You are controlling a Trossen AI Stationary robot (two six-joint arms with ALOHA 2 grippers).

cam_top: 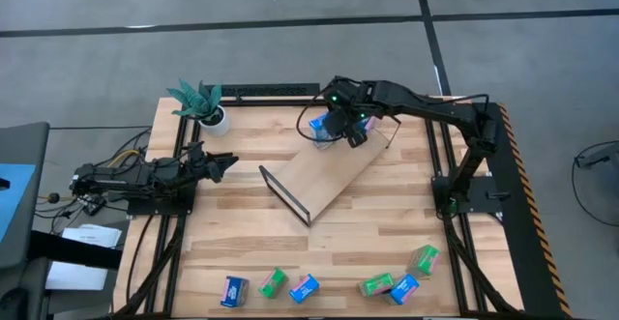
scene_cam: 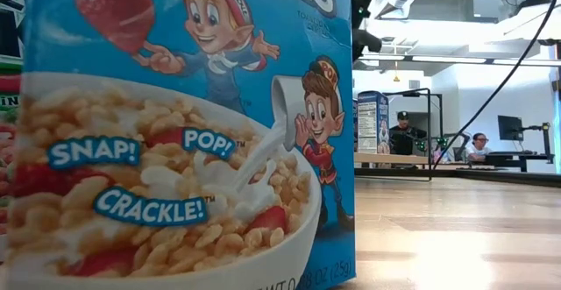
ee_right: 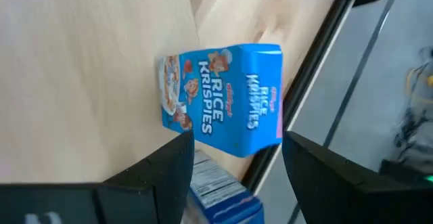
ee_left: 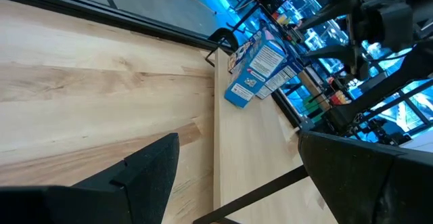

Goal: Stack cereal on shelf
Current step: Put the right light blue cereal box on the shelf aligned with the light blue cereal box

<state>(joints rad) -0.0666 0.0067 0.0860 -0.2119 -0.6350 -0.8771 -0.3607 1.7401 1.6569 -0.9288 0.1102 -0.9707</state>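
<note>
Looking down, the right gripper (cam_top: 340,130) hovers over blue cereal (cam_top: 319,127) on the shelf (cam_top: 324,180); the left gripper (cam_top: 221,162) waits aside. Right wrist view: fingers spread, empty, above the box. Left wrist view: fingers wide.

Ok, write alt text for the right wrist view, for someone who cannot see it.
A blue Rice Krispies box lies on the light-wood shelf beside its black wire frame, just ahead of the right end effector, whose dark fingers stand apart. A second blue box shows partly between the fingers.
</note>
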